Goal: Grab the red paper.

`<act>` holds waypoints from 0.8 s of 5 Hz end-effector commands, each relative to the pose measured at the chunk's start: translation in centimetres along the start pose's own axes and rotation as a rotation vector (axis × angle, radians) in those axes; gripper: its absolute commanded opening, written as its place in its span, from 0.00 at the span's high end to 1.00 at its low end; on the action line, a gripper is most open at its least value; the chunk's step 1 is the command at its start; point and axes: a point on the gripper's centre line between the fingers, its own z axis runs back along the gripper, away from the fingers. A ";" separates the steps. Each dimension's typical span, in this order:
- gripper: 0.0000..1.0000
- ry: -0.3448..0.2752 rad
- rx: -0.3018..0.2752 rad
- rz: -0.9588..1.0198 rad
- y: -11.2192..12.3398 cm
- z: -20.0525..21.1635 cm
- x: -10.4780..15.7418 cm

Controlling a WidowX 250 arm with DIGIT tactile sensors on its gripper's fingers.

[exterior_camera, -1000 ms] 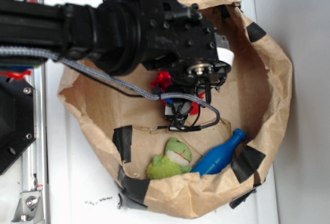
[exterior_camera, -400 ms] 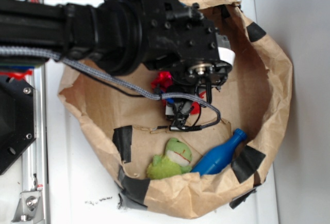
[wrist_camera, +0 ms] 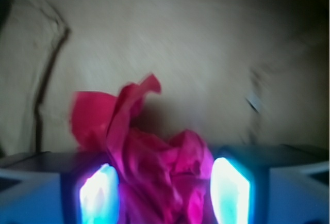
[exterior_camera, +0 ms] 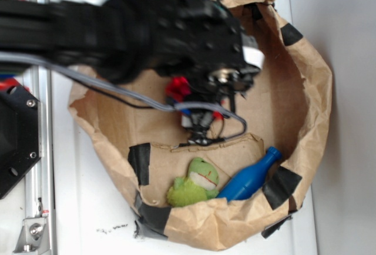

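Observation:
The red paper is a crumpled bright red wad that fills the gap between my two fingers in the wrist view. Its upper flaps stick out beyond the fingertips over the brown bag floor. My gripper is shut on it, both pads pressing its sides. In the exterior view the black arm covers most of it. Only a red scrap of the paper shows beside the wrist, with the gripper below it, over the middle of the bag.
A wide brown paper bag with black tape patches rings the gripper. A green plush frog and a blue bottle lie at its near wall. A metal frame stands at the left.
The arm has shifted a little left and up and is blurred by motion. The red scrap has gone with it. Frog and bottle have not moved.

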 end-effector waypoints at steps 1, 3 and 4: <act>1.00 -0.118 -0.015 0.037 -1.9 10.3 -2.3; 1.00 -0.107 -0.009 0.053 -2.4 13.6 -3.3; 1.00 -0.104 0.007 0.046 -2.3 12.7 -2.8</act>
